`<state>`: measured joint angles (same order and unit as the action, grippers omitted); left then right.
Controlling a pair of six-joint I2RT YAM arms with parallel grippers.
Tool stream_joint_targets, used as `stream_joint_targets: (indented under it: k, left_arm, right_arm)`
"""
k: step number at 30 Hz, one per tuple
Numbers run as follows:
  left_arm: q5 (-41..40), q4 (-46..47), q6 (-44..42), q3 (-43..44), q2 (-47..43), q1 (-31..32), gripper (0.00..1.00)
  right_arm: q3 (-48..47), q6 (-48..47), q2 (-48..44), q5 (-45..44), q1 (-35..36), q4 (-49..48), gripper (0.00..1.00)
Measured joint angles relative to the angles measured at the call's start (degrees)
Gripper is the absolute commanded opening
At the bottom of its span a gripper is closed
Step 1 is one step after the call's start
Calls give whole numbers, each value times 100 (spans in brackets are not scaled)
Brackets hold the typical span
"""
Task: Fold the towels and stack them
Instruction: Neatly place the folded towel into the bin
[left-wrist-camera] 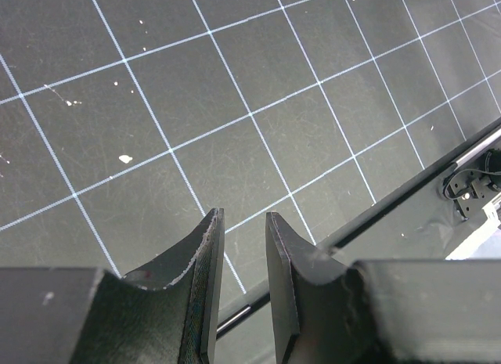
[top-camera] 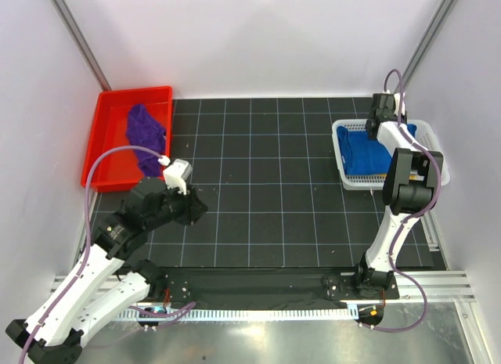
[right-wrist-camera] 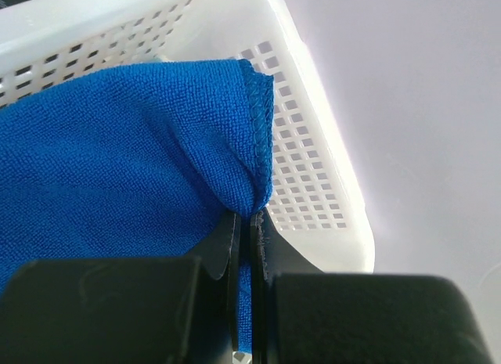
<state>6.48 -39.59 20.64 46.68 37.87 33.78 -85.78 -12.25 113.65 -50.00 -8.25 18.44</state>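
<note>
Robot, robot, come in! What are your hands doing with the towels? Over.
Right gripper shut on blue towel, in white basket. Left gripper open, empty, over mat. Purple towel crumpled in red tray. Nothing blocking.

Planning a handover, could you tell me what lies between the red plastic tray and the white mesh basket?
Only bare black gridded mat, per the top view.

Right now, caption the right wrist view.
Right gripper pinching the blue towel by its hem in the white basket.

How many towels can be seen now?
2: a purple towel in the red tray, a blue towel in the white basket. More may lie hidden beneath.
</note>
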Motion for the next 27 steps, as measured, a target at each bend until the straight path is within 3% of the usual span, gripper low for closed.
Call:
stream_joint_targets:
  k: [10, 11, 12, 14, 15, 18, 23, 27]
  left_arm:
    - [0, 0, -7, 0, 39, 0, 32]
    - [-2, 0, -7, 0, 44, 0, 32]
    - [-2, 0, -7, 0, 50, 0, 32]
    - [-2, -2, -7, 0, 61, 0, 32]
    - [-2, 0, -7, 0, 66, 2, 32]
    - [-7, -2, -7, 0, 83, 0, 32]
    - [-76, -4, -7, 0, 114, 0, 34]
    - [-190, -13, -4, 0, 146, 0, 35]
  right_arm:
    - [-133, 166, 129, 111, -227, 144, 3]
    - [-155, 199, 142, 125, -247, 177, 8]
    - [-197, 225, 162, 133, -269, 219, 21]
    - [-267, 348, 205, 133, -286, 289, 37]
    - [-297, 396, 219, 133, -286, 328, 51]
    - [-424, 555, 236, 149, -302, 487, 69]
    - [-994, 990, 249, 258, -299, 992, 83]
    - [-1414, 1484, 175, 439, -221, 1325, 85]
